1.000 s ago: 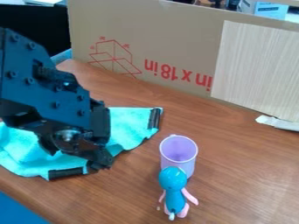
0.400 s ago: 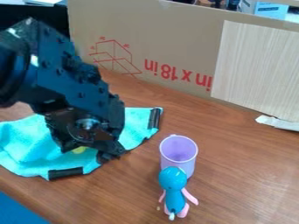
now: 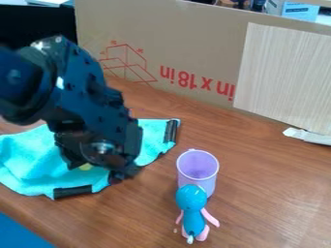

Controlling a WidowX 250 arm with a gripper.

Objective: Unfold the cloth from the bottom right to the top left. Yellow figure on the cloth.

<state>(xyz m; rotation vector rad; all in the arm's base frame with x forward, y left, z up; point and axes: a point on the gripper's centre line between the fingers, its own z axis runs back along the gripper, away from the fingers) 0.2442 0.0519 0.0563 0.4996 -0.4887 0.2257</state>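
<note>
While the turquoise cloth [image 3: 29, 157] lies rumpled at the left of the frame, the black two-finger gripper [image 3: 98, 162] hangs over its right half, whether wide or closed I cannot tell. A grip missing the edge could slip off; one too deep could catch the small yellow figure [image 3: 85, 166] under it, or drag it along.

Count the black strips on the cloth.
2: one strip at the right end of the cloth, another strip on its near edge. The arm may hide more.
</note>
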